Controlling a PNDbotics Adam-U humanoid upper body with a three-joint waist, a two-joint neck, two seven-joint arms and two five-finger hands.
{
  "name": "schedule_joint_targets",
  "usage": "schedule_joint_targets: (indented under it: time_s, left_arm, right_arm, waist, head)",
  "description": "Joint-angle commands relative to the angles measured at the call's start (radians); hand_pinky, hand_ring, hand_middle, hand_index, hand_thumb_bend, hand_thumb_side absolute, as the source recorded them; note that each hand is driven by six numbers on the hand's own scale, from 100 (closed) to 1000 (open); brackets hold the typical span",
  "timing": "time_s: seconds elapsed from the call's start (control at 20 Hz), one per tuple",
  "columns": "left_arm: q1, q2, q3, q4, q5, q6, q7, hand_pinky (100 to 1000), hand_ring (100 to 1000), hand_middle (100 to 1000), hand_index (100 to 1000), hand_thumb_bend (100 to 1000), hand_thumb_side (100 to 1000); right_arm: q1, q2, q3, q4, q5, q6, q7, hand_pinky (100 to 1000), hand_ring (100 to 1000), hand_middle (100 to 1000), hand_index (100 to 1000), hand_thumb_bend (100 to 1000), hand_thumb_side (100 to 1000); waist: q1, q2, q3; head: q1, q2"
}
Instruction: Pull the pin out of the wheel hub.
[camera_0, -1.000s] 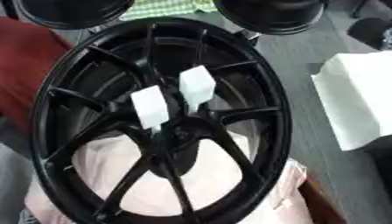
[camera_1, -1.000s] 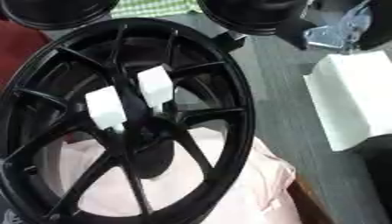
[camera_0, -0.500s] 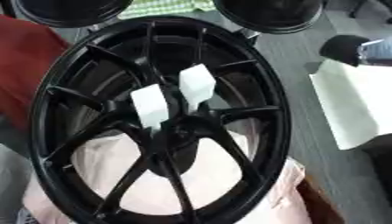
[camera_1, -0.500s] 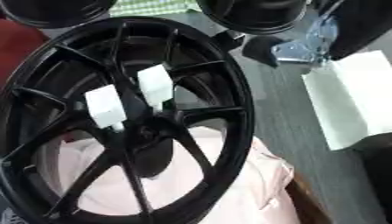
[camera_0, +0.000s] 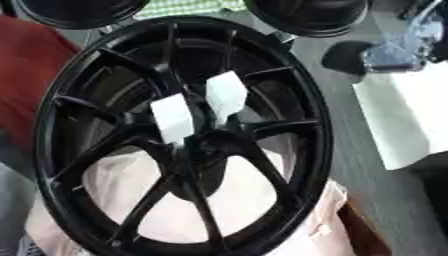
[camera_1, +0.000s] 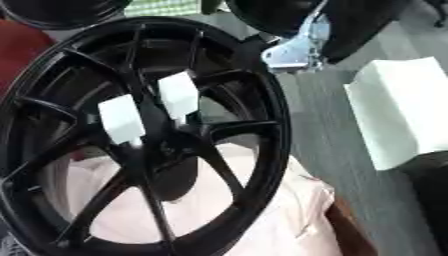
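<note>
A black multi-spoke wheel hub (camera_0: 289, 100) lies tilted on a pink cloth (camera_0: 219, 200) and fills most of both views. Two white block-shaped pins stand in its centre: one (camera_0: 171, 119) on the left and one (camera_0: 226, 96) just right of it. My right arm enters from the upper right, its silver wrist bracket (camera_1: 297, 47) above the wheel's right rim. The right hand (camera_0: 346, 56) shows as a dark blurred shape beside the rim, apart from both pins. My left hand is in neither view.
A white box (camera_1: 398, 110) lies to the right of the wheel. Two more black wheels (camera_0: 306, 15) sit at the far edge with a green checked cloth (camera_0: 188, 7) between them. A red surface (camera_0: 26, 75) lies left.
My right arm has come in from the upper right and moved left and down towards the wheel's right rim. The wheel and both white pins have stayed put.
</note>
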Motion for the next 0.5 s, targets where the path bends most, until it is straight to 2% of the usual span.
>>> schedule_joint_targets:
  time_s: [0.05,0.5]
  left_arm:
    - [-0.013,0.031,0.006,-0.012,0.004,0.003,-0.001,752,749,715,761,283,791]
    - [-0.025,0.024,0.002,-0.012,0.008,0.006,-0.002,753,749,713,760,279,795]
  right_arm:
    - [-0.035,0.023,0.009,0.035,0.018,0.012,-0.012,833,827,781,814,312,463]
    - [-0.077,0.113,0.057,0.13,0.023,0.038,0.004,834,824,778,815,334,456]
  waist:
    - [0.002,-0.027,0.003]
    - [-0.002,-0.021,0.014]
  head:
    - [0.0,0.005]
    - [-0.004,0.017]
